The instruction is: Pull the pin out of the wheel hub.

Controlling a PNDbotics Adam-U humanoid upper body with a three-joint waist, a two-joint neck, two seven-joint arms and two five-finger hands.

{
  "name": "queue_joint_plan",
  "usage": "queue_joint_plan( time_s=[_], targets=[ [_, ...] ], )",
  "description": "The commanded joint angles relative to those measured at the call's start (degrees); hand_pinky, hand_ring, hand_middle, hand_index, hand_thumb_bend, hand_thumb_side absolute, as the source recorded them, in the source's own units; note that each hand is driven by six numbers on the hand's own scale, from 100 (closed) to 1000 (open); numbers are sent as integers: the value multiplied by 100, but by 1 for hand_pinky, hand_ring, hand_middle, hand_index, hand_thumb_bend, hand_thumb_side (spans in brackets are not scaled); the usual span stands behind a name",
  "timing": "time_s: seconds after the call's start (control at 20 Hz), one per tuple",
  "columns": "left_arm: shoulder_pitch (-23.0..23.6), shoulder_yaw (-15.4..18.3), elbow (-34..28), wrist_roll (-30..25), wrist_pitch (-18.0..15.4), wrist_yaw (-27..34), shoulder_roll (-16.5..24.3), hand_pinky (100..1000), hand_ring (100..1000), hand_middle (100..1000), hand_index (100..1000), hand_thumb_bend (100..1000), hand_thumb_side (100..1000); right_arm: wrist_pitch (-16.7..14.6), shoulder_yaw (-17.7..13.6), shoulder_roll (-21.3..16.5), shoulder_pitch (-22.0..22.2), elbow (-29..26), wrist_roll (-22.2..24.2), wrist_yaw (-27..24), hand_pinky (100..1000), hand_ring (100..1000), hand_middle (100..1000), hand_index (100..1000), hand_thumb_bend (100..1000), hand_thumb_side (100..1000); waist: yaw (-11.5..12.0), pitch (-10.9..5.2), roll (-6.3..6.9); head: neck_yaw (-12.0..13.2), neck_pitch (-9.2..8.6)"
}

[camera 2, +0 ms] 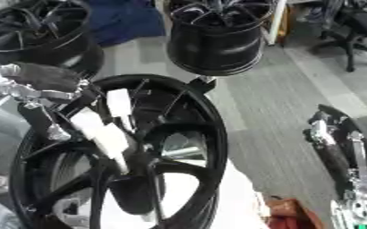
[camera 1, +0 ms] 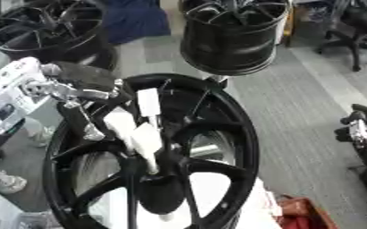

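Left eye view: three wheel hubs (camera 1: 151,152), left hand (camera 1: 139,134) fingers reaching into the nearest, grip unclear.

Big black wheel hub (camera 1: 151,156) fills most of the shot, spokes facing the camera. The left robot hand (camera 1: 136,129), black fingers slanting down, reaches over the upper left of the rim. Two more black rims (camera 1: 232,36) sit behind, raised above the grey floor (camera 1: 296,112).
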Motion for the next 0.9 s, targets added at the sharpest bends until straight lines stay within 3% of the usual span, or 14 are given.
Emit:
queue_joint_plan(
  time_s=[0.05, 0.3, 0.5, 0.7, 0.9],
  targets=[
    [-97, 83, -26, -1484, -1411, 107, 108, 721, 471, 476, 624, 129, 189, -12, -22, -104, -27, -55, 18, -18, 580, 567, 582, 804, 100, 565, 6, -43, -23, -16, -14],
    [-197, 302, -246, -1484, -1103, 554, 177, 703, 450, 437, 583, 100, 234, -13, -28, -104, -17, -46, 13, -20, 580, 567, 582, 804, 100, 566, 22, -56, -21, -23, -14],
    [-306, 602, -574, -1484, -754, 1022, 342, 703, 449, 435, 583, 100, 204, -14, -34, -105, -4, -34, 9, -22, 580, 567, 582, 804, 100, 574, 42, -76, -9, -33, -14],
    [-232, 1039, -853, -1484, -468, 1290, 679, 705, 450, 437, 588, 100, 204, -16, -54, -109, 14, -27, -10, -16, 580, 567, 582, 804, 100, 569, 83, -97, 12, -53, -14],
    [283, 1708, -881, -1484, -176, 1382, 1220, 694, 452, 440, 600, 100, 204, -19, -81, -90, 29, -23, -33, -6, 580, 567, 582, 804, 100, 570, 166, -104, 18, -100, -14]
  ],
)
